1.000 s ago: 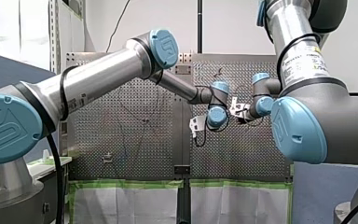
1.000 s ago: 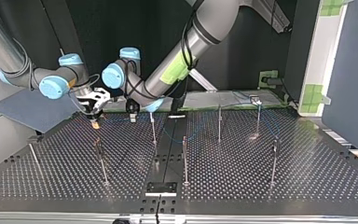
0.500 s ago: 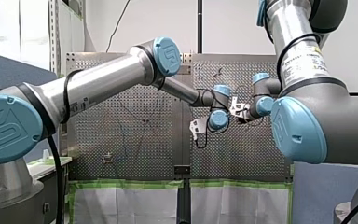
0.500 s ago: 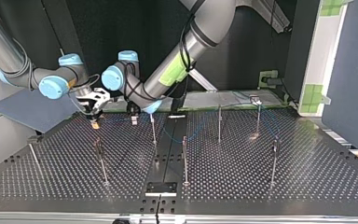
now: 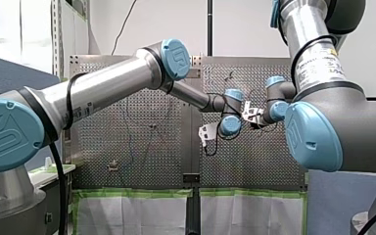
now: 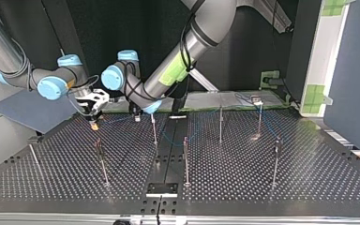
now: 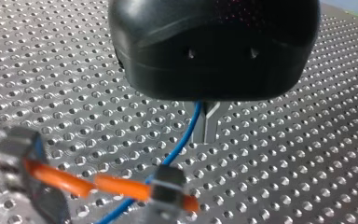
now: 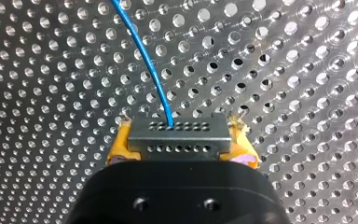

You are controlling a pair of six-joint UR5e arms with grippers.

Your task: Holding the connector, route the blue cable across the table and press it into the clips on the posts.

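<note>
In the right wrist view my right gripper (image 8: 179,140) is shut on a grey metal connector (image 8: 177,131), clamped between its yellow pads (image 8: 121,142). The thin blue cable (image 8: 144,60) runs from the connector out over the perforated table. In the left wrist view my left gripper (image 7: 205,135) has its metal fingers (image 7: 210,122) together on the blue cable (image 7: 186,135), close above the table. Orange pieces in metal clips show blurred just ahead of it. In the top view both grippers, right (image 6: 94,123) and left (image 6: 137,117), hang side by side at the far left.
Several thin upright posts stand on the table (image 6: 309,178): one (image 6: 153,131) right beside my left gripper, others at the middle (image 6: 185,159) and toward the right (image 6: 275,161). The blue cable (image 6: 178,140) sags between the middle posts. A green-taped edge lies behind.
My left arm has reached slightly further in beside my right gripper and settled over the cable. My right gripper has hardly moved and keeps the connector.
</note>
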